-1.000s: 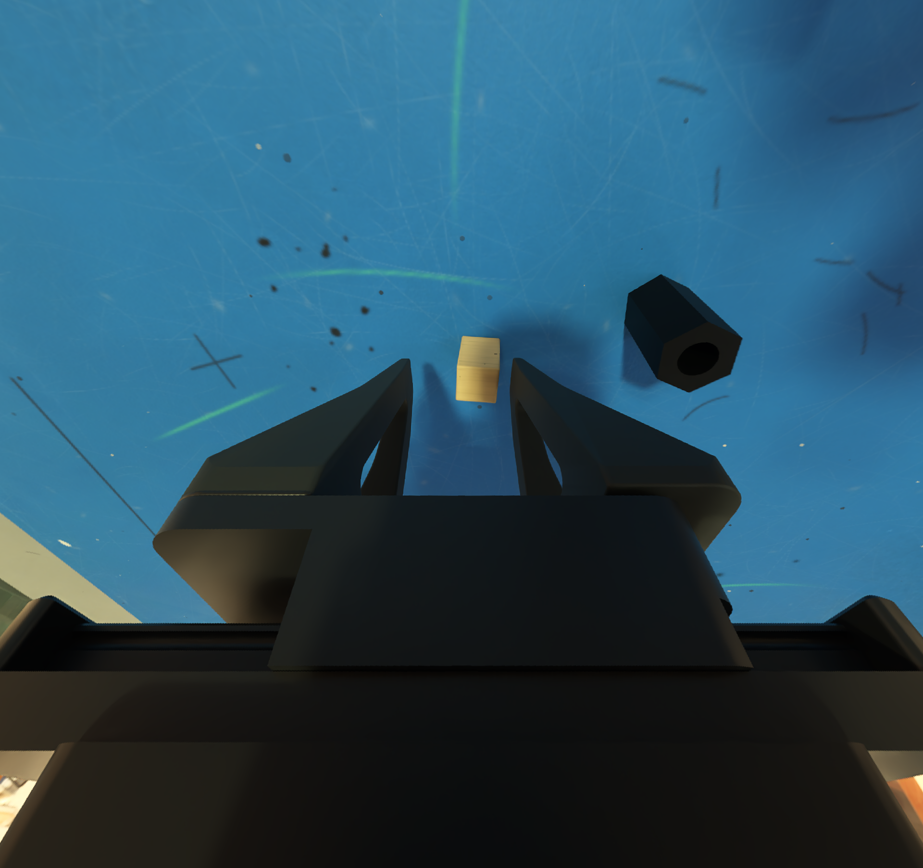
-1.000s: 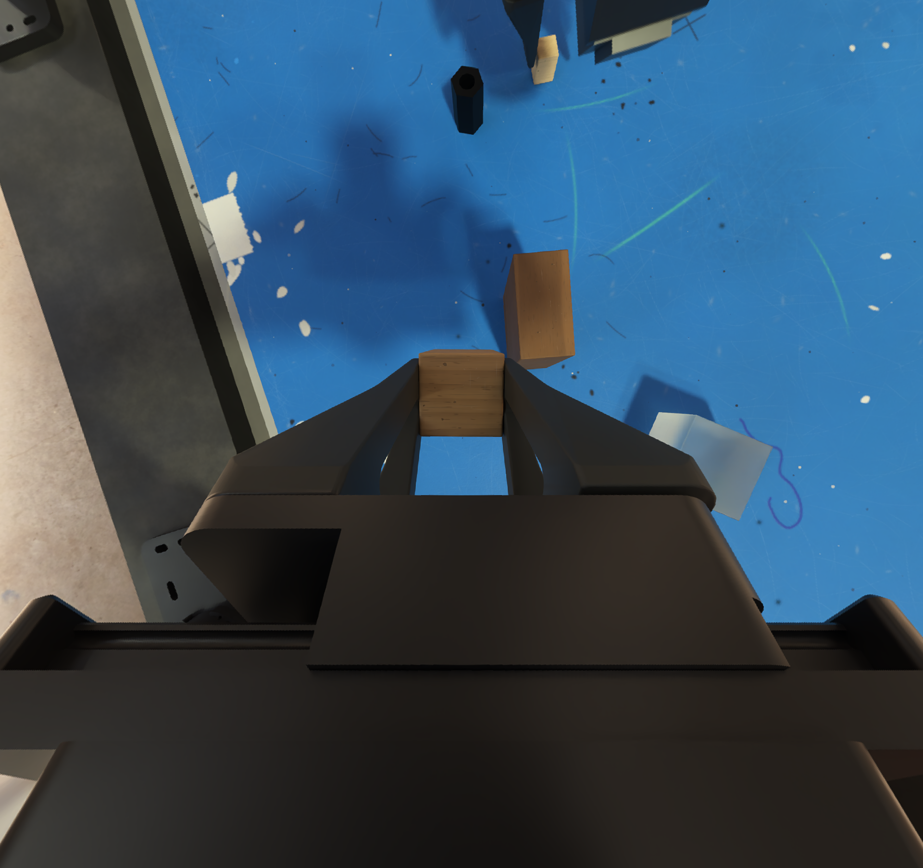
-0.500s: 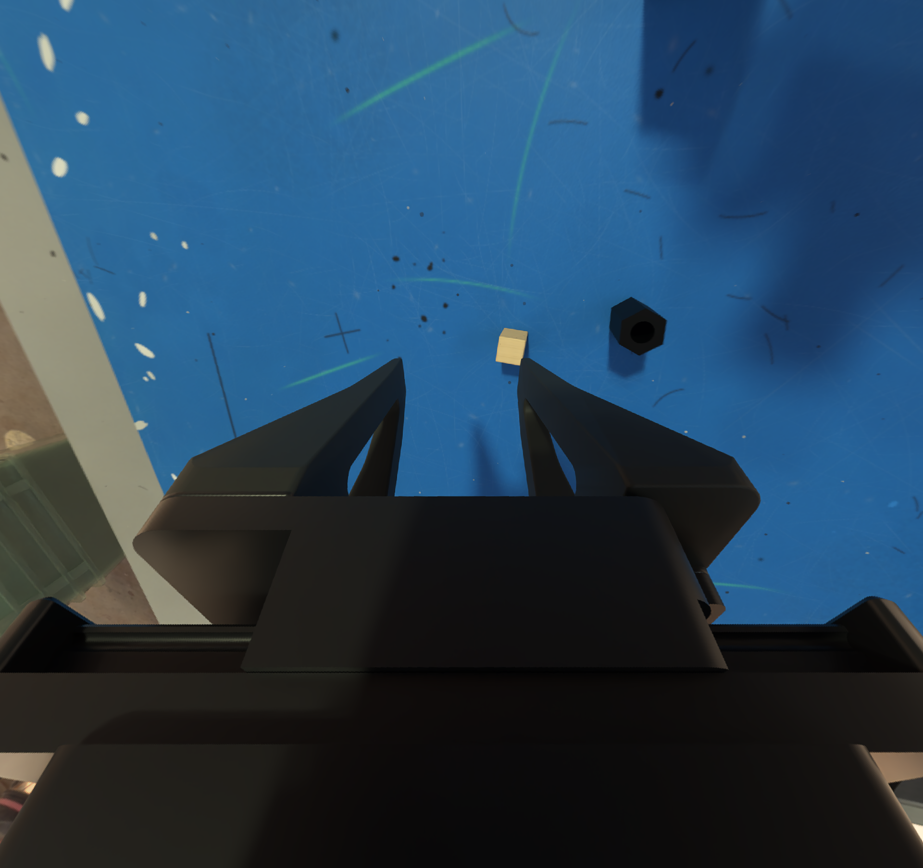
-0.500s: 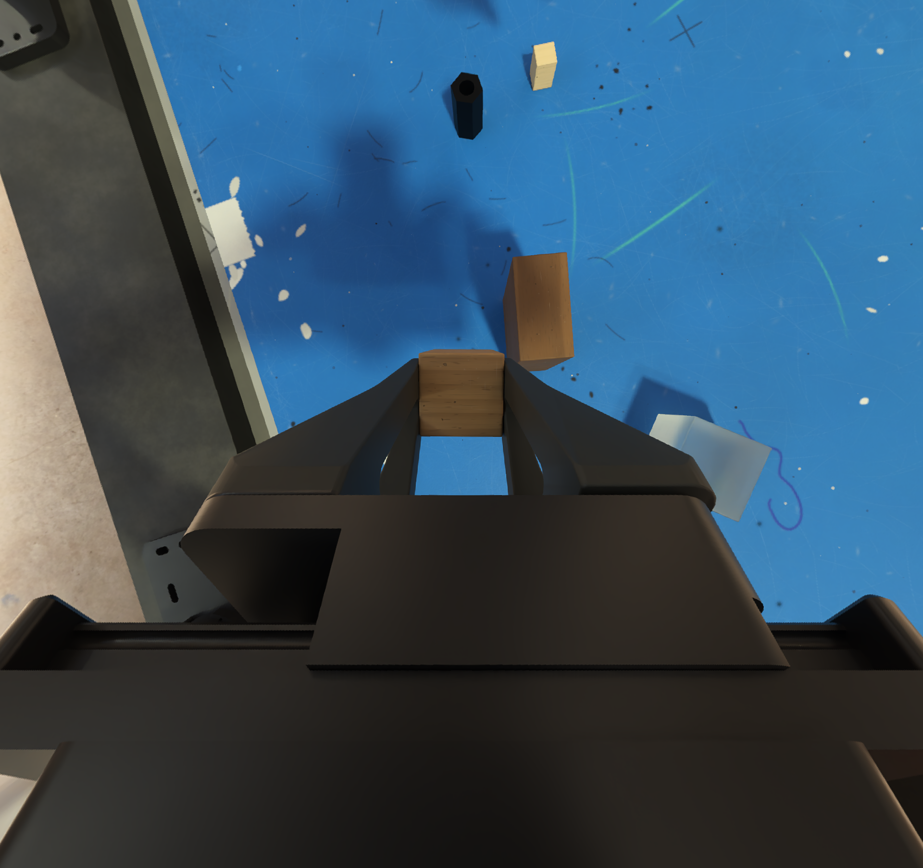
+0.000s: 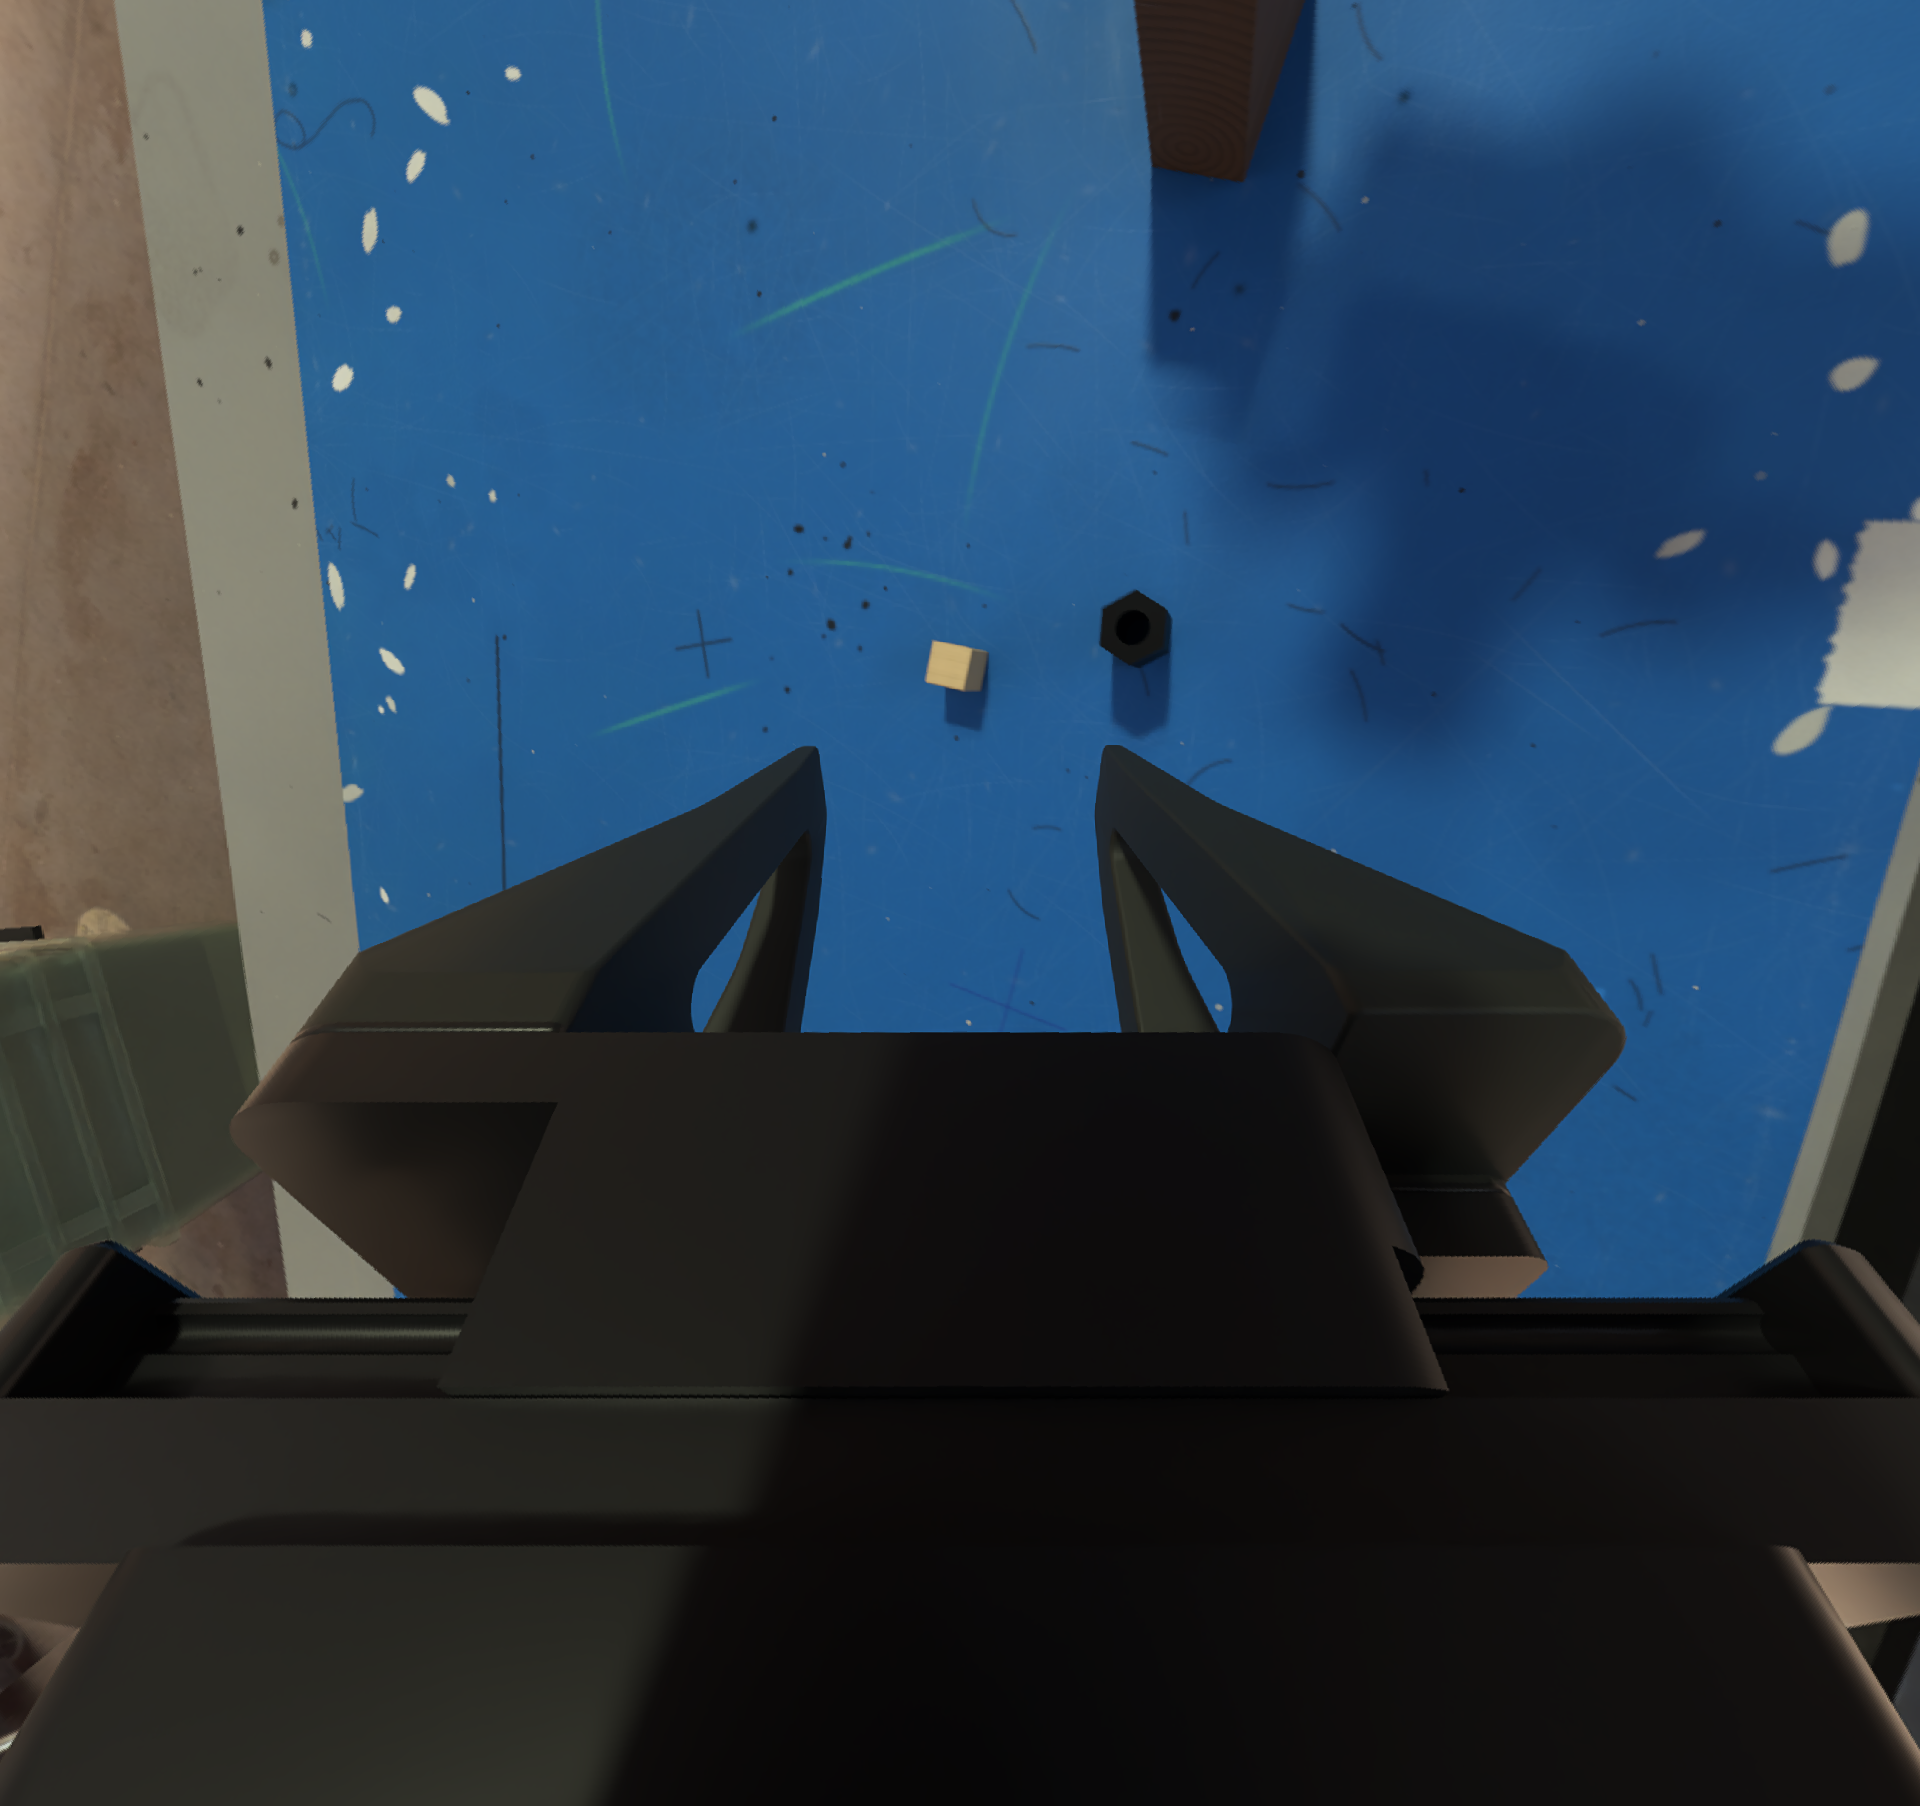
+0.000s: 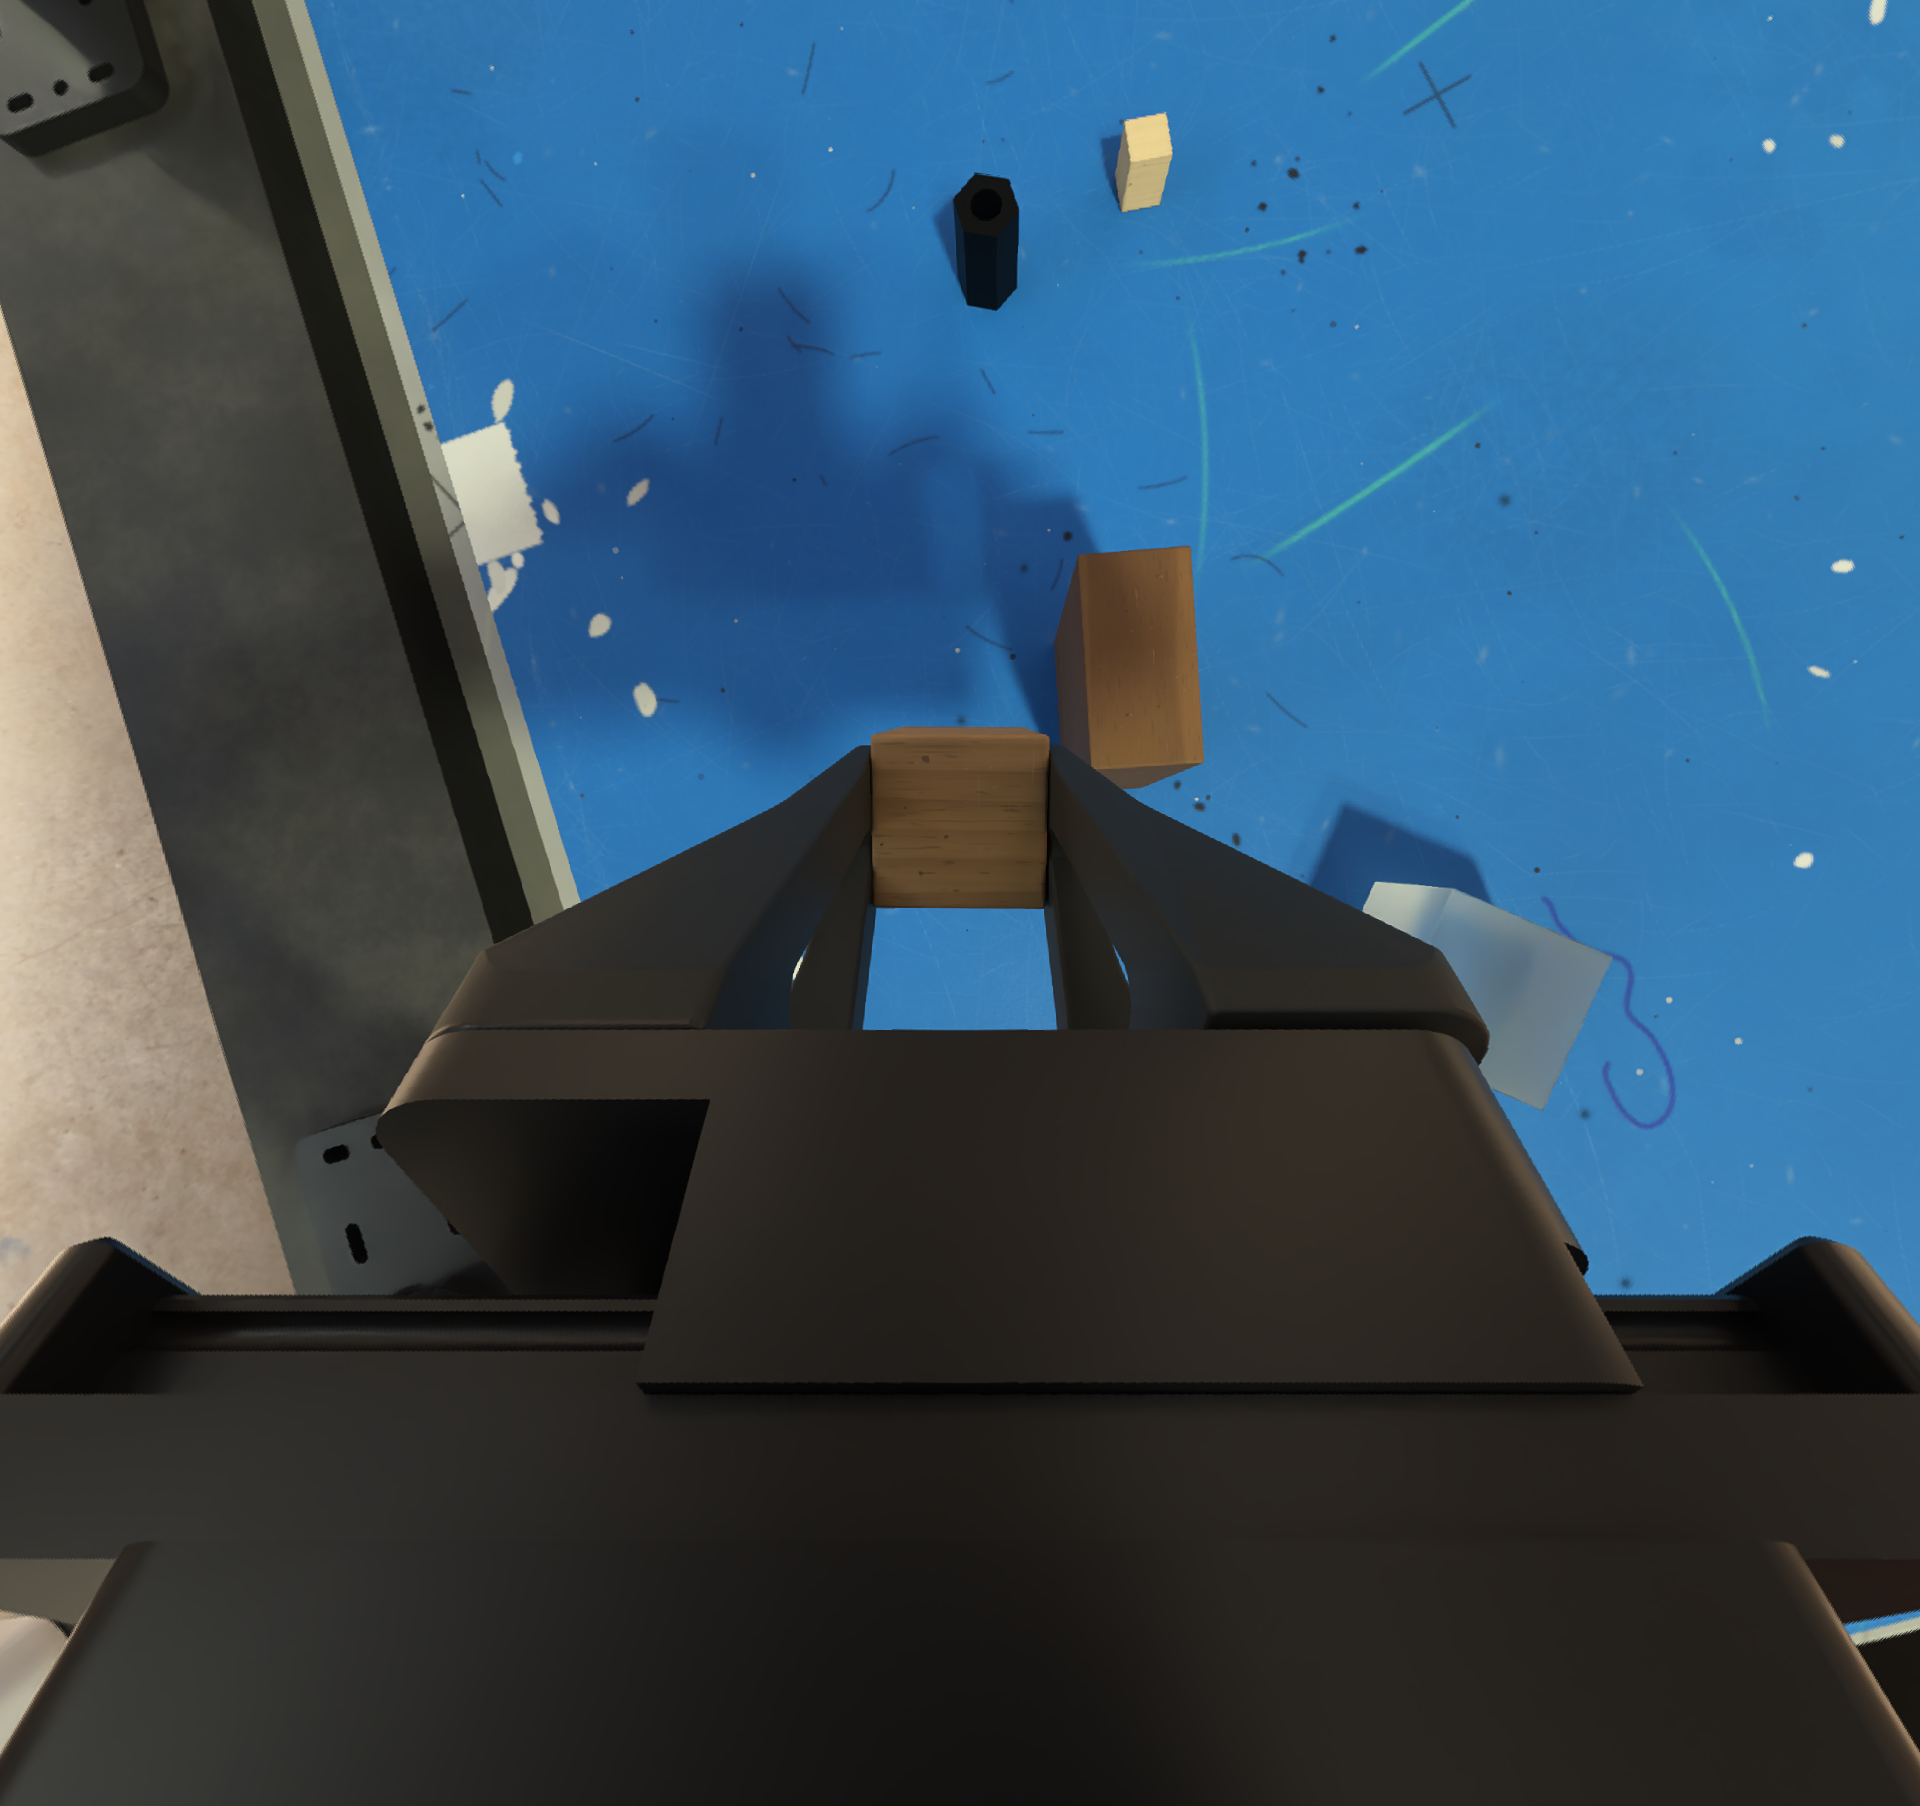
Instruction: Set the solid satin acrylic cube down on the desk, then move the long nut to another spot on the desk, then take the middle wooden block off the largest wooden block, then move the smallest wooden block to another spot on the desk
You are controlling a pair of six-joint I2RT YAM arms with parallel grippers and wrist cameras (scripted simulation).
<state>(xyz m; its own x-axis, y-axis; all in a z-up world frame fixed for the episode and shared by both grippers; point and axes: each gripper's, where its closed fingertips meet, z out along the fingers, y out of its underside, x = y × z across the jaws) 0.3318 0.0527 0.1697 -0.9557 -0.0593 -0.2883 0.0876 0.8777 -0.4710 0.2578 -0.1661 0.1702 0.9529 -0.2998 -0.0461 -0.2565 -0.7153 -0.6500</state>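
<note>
The smallest wooden block [image 5: 956, 665], pale and cube-shaped, rests on the blue desk beside the black long nut [image 5: 1135, 628], which stands upright. My left gripper [image 5: 961, 769] is open and empty, high above them. The largest wooden block [image 5: 1210, 21] stands at the top of the left wrist view. In the right wrist view my right gripper [image 6: 959, 769] is shut on the middle wooden block [image 6: 958, 816], held above the desk beside the largest block [image 6: 1138, 665]. The satin acrylic cube [image 6: 1496, 987] sits on the desk to the right. The nut [image 6: 985, 239] and the smallest block [image 6: 1143, 161] lie farther off.
The blue desk [image 5: 1558, 821] has a pale edge strip [image 5: 208, 406] on the left of the left wrist view, with a greenish crate [image 5: 94, 1081] beyond it. In the right wrist view a grey rail [image 6: 260, 509] with metal brackets [image 6: 62, 63] borders the desk's left side.
My left gripper has risen well away from the smallest block and opened wider; the block stays on the desk. The right gripper holds the middle block unmoved.
</note>
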